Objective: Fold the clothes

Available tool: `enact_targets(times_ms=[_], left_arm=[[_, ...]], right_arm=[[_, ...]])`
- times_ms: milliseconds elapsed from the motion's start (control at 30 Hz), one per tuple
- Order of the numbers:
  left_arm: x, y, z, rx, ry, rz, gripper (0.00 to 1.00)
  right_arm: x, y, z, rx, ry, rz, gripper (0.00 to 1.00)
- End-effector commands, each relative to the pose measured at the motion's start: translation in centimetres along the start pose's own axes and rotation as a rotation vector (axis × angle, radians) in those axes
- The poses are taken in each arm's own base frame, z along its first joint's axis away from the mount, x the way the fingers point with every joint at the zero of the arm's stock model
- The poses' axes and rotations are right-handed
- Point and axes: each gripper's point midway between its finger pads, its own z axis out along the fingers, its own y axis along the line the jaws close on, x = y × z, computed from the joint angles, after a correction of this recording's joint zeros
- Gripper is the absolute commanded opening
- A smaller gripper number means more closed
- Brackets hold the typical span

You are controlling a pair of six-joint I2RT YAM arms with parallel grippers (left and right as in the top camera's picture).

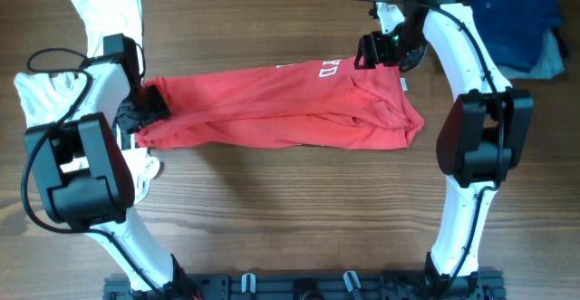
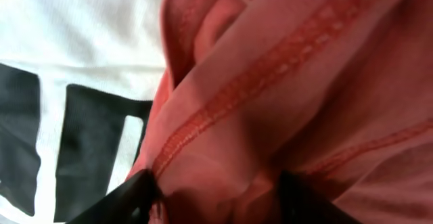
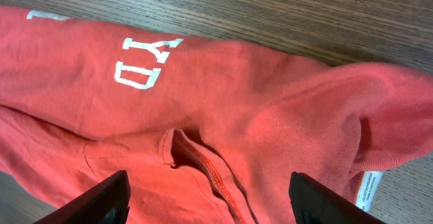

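The red T-shirt lies as a long bunched band across the middle of the table, its white lettering toward the right end. My left gripper is at the shirt's left end. In the left wrist view a thick fold of the red T-shirt fills the gap between the left gripper's dark fingers, which are closing on it from both sides. My right gripper hovers over the right end. In the right wrist view it stands wide open above the red T-shirt, near the lettering, gripping nothing.
A white T-shirt with black print lies under and behind the left arm, along the table's left side. Dark and light blue folded garments sit at the back right corner. A white care label sticks out at the red shirt's right end.
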Motion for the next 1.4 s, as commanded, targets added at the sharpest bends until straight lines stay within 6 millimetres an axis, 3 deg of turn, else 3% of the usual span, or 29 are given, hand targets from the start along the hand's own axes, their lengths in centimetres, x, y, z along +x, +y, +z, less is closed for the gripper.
enact_targets(times_ms=[0, 300, 433, 567, 600, 733, 900, 933, 1000, 1100, 1167, 1367], left_arm=[[0.1, -0.9, -0.6, 0.031, -0.018, 0.016, 0.57], [-0.9, -3.5, -0.9, 0.062, -0.087, 0.066, 0.51], [-1.0, -3.5, -0.9, 0.063, -0.092, 0.063, 0.41], [-1.0, -3.4, -0.9, 0.062, -0.089, 0.062, 0.14], [-1.0, -3.4, -0.9, 0.062, -0.089, 0.062, 0.11], [-1.0, -3.3, -1.0, 0.055, -0.091, 0.061, 0.04], [-0.5, -1.9, -1.0, 0.004, -0.07, 0.061, 0.04], [-0.4, -1.7, -0.9, 0.001, -0.062, 0.072, 0.06], [0.0, -1.2, -1.0, -0.01, -0.043, 0.091, 0.18], [0.4, -0.6, -1.1, -0.017, -0.024, 0.118, 0.45], [0.4, -0.4, -1.3, -0.016, -0.024, 0.126, 0.54], [-0.2, -0.4, -1.4, -0.01, -0.047, 0.151, 0.64]], right_arm=[[-1.0, 0.7, -1.6, -0.015, -0.053, -0.034, 0.77], [-1.0, 0.7, -1.6, -0.015, -0.053, -0.034, 0.76], [-1.0, 0.7, -1.6, -0.016, -0.052, -0.033, 0.76], [-1.0, 0.7, -1.6, -0.015, -0.053, -0.034, 0.76], [-1.0, 0.7, -1.6, -0.016, -0.053, -0.034, 0.77], [-1.0, 0.7, -1.6, -0.016, -0.052, -0.033, 0.76], [-1.0, 0.7, -1.6, -0.016, -0.053, -0.033, 0.76], [-1.0, 0.7, -1.6, -0.016, -0.053, -0.034, 0.76], [-1.1, 0.7, -1.6, -0.015, -0.055, -0.034, 0.76], [-1.4, 0.7, -1.6, -0.013, -0.07, -0.038, 0.77], [-1.8, 0.6, -1.6, -0.011, -0.084, -0.036, 0.77], [-2.1, 0.6, -1.6, -0.01, -0.098, -0.019, 0.78]])
